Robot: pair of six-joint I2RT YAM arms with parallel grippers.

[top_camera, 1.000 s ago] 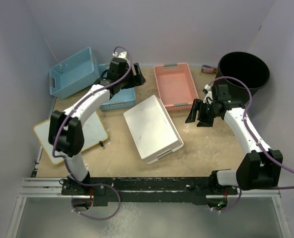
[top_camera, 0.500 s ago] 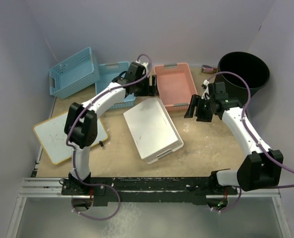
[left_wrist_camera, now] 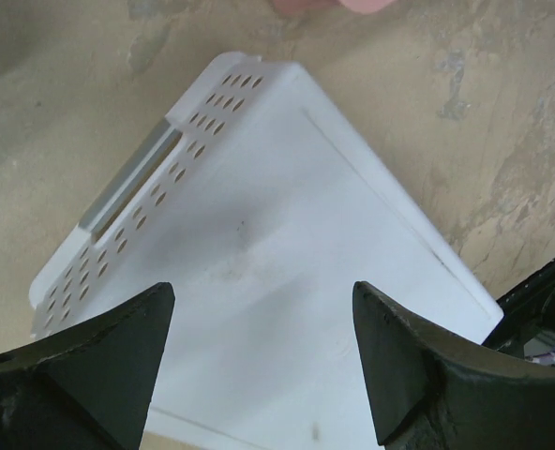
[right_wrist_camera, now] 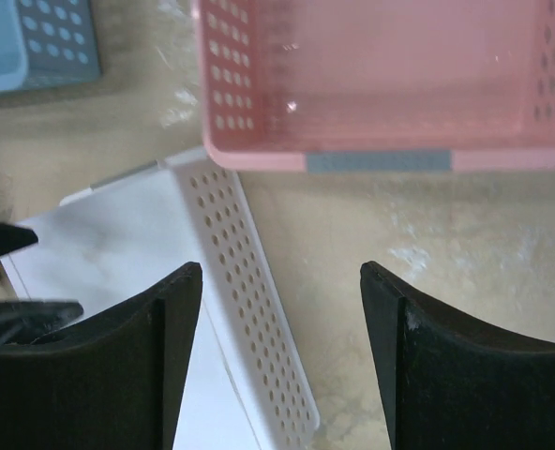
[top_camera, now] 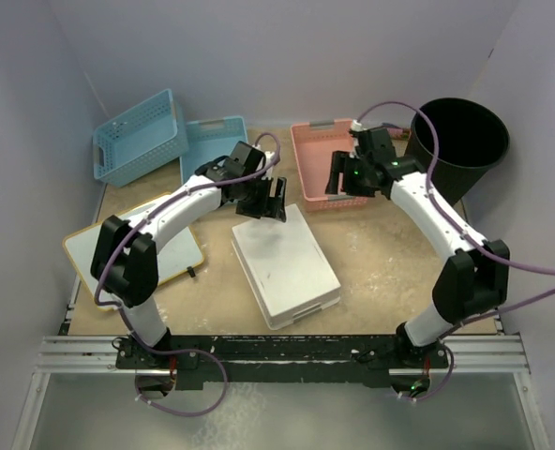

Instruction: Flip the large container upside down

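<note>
The large white container point(top_camera: 285, 261) lies in the middle of the table with its flat base facing up and its perforated sides sloping down to the table. My left gripper point(top_camera: 263, 202) is open and empty over the container's far end; in the left wrist view the white base point(left_wrist_camera: 259, 225) fills the space between the open jaws point(left_wrist_camera: 263, 291). My right gripper point(top_camera: 338, 178) is open and empty above the near edge of the pink basket point(top_camera: 306, 173). In the right wrist view its jaws point(right_wrist_camera: 280, 272) frame the container's perforated side point(right_wrist_camera: 249, 281).
The pink basket point(right_wrist_camera: 259, 155) stands just behind the container. Two blue baskets point(top_camera: 139, 136) point(top_camera: 217, 141) stand at the back left. A black bucket point(top_camera: 457, 100) is at the back right. A yellow-edged whiteboard point(top_camera: 90, 258) lies at the left.
My left gripper swung from the blue basket at the back to over the white container's far end. My right gripper moved from the container's right side back to the pink basket. The container sits slightly nearer.
</note>
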